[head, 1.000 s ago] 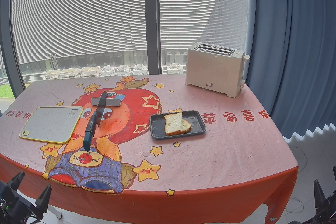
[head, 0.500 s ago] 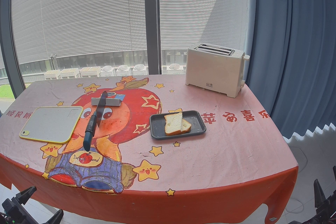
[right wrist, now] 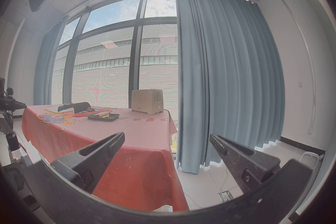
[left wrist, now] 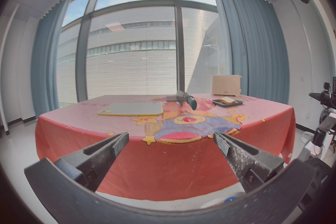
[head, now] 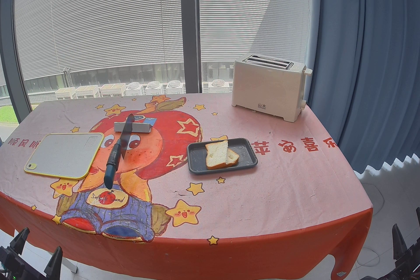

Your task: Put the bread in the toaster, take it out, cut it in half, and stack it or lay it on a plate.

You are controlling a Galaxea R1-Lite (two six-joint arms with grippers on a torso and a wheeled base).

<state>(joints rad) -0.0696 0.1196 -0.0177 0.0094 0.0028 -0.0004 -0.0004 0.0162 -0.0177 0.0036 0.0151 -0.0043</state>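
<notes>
Two pieces of bread (head: 221,154) lie overlapping on a dark rectangular plate (head: 197,162) at the middle of the table. The white toaster (head: 269,86) stands at the back right with its slots empty. A knife (head: 116,154) with a dark handle lies left of the plate, its blade propped on a small grey block (head: 131,127). My left gripper (head: 41,239) hangs open in front of the table's front left edge. My right gripper (head: 407,224) is open, low off the front right corner. Neither holds anything.
A pale cutting board (head: 65,154) with a yellow rim lies at the left. The orange cloth hangs down over the table's front edge (left wrist: 182,165). Blue curtains (right wrist: 224,77) hang to the right of the table, and a window is behind it.
My left gripper has shifted a little in front of the table's front edge, turning half a second ago before turning back. The right gripper and the table's things have not moved.
</notes>
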